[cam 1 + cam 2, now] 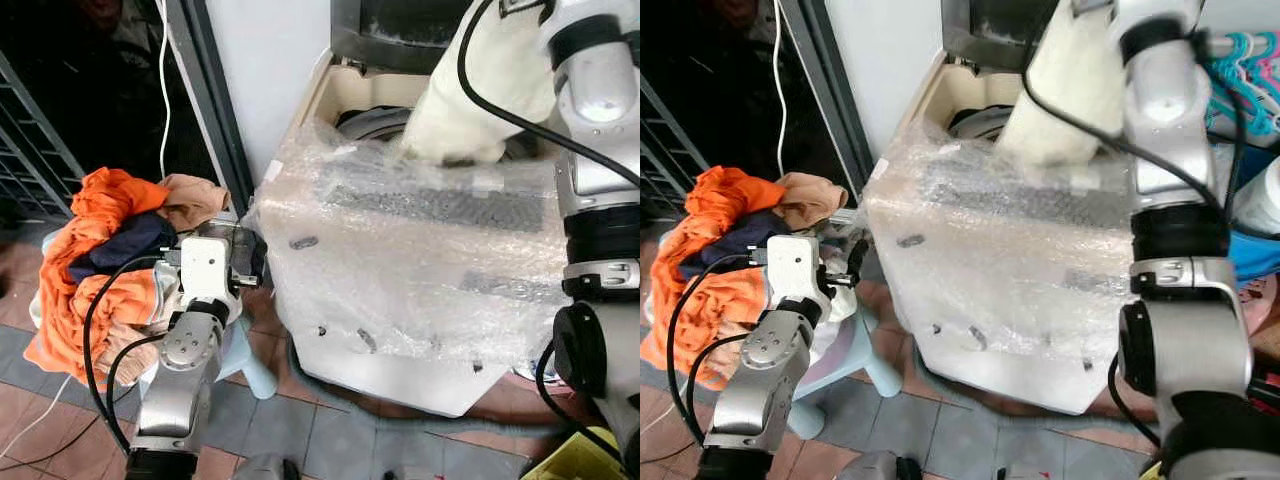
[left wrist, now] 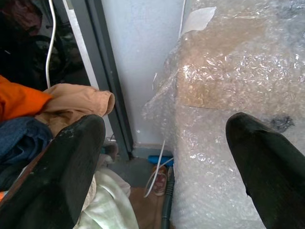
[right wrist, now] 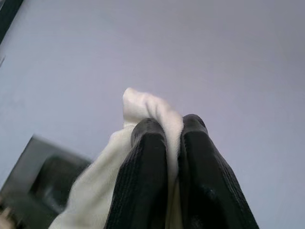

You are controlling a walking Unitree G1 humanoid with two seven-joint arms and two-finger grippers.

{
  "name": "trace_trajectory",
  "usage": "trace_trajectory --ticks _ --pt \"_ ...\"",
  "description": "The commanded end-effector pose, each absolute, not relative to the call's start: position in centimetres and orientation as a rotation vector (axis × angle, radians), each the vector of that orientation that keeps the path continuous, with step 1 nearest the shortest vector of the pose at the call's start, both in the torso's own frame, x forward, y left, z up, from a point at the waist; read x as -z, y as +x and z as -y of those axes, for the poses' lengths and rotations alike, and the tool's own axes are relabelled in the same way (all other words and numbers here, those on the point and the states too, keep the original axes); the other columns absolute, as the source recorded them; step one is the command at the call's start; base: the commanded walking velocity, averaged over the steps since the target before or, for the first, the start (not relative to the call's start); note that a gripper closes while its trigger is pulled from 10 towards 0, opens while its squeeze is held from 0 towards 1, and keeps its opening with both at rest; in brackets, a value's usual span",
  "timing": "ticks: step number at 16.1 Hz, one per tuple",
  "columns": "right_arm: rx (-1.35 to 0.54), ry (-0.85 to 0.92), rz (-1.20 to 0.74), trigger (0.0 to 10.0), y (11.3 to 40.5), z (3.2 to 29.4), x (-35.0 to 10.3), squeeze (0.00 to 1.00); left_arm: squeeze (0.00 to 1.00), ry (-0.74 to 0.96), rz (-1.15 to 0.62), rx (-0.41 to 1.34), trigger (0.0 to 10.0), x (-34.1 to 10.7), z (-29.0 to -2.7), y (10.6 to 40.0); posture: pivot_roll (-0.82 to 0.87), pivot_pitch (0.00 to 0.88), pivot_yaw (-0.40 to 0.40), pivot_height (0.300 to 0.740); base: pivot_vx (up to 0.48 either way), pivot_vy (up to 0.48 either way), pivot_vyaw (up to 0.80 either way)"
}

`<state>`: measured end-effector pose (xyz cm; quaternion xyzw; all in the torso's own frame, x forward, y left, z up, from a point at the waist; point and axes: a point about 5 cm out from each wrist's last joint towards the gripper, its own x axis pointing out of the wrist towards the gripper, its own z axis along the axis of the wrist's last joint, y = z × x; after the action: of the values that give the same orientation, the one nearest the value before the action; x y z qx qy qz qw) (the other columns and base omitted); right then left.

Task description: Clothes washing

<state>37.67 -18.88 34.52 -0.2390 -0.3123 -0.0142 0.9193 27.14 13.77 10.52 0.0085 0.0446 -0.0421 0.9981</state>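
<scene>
Tiled floor beside a bubble-wrapped washer. Raised right gripper pinches a white cloth hanging into the drum; left gripper, fingers spread, hovers by the clothes pile.

A pale wall rises at 12 o'clock, a dark door frame beside it — dim shade beyond at 10 o'clock. Reddish and grey floor tiles lie at 6 o'clock.
</scene>
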Motion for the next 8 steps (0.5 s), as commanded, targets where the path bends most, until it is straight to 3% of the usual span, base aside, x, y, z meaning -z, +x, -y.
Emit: trace_trajectory --ticks 1,2,5,8 --pt "-0.039 -0.493 0.502 10.0 38.6 18.2 -30.5 0.00 0.00 0.021 -0.093 0.075 10.0 -10.3 -13.9 27.0 -0.07 0.000 0.081 0.740 0.000 0.000 0.00" --pt "-0.112 -0.456 0.387 10.0 38.1 17.6 -26.3 1.00 0.00 0.022 -0.093 0.075 10.0 -10.3 -13.7 27.1 -0.06 0.000 0.082 0.740 0.000 0.000 0.00" --pt "-0.188 -0.412 0.334 10.0 35.9 16.7 -22.8 1.00 0.00 0.026 -0.097 0.080 10.0 -10.2 -13.8 27.1 -0.08 0.000 0.092 0.740 0.000 0.000 0.00" --pt "-0.195 -0.401 0.363 10.0 34.4 16.7 -22.3 1.00 0.00 0.029 -0.100 0.083 10.0 -10.2 -13.7 27.4 -0.09 0.000 0.097 0.740 0.000 0.000 0.00"
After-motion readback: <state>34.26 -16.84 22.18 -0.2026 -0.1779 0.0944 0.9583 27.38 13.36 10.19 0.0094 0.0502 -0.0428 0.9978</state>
